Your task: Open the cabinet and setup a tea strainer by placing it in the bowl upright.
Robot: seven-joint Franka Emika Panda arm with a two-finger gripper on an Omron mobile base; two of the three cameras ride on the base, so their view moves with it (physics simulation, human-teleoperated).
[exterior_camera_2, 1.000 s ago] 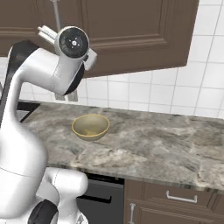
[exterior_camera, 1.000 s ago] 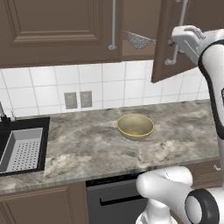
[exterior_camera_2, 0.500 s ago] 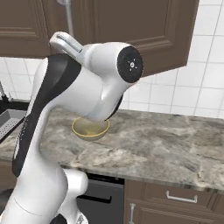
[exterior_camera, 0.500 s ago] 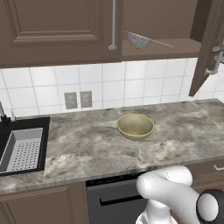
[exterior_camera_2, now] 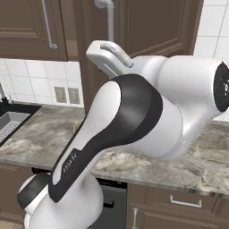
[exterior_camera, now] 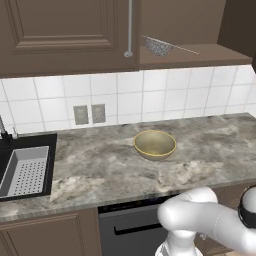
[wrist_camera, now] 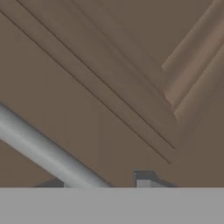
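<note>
The cabinet (exterior_camera: 65, 35) is seen mounted on the wall above the counter (exterior_camera: 100, 170). Its right section stands open, so that a shelf (exterior_camera: 200, 55) is exposed, and the opened door (exterior_camera_2: 147, 27) is seen swung out toward the robot in the right base view. The left door, next to the opening, is shut, with its bar handle (exterior_camera: 130, 27) hanging beside the opening.

The counter, of grey marbled stone, is set below the cabinet, with a black sink (exterior_camera: 10, 150) at its left end holding a grey perforated tray (exterior_camera: 25, 170). Two wall outlets (exterior_camera: 90, 114) are fixed on the white tiles below the shut door.

The bowl (exterior_camera: 154, 144) is placed on the counter, right way up, below the open shelf.

The strainer (exterior_camera: 160, 47) is laid at the left end of the open shelf, above the bowl, its wire handle pointed to the right.

In the hand view, the raised panel of the door (wrist_camera: 131, 78) is seen very close, with a silver bar handle (wrist_camera: 48, 153) crossing low before the gripper (wrist_camera: 105, 186). One dark fingertip (wrist_camera: 144, 178) is made out just beside the bar; whether the bar is clasped cannot be told. The strainer is well apart from the gripper.
</note>
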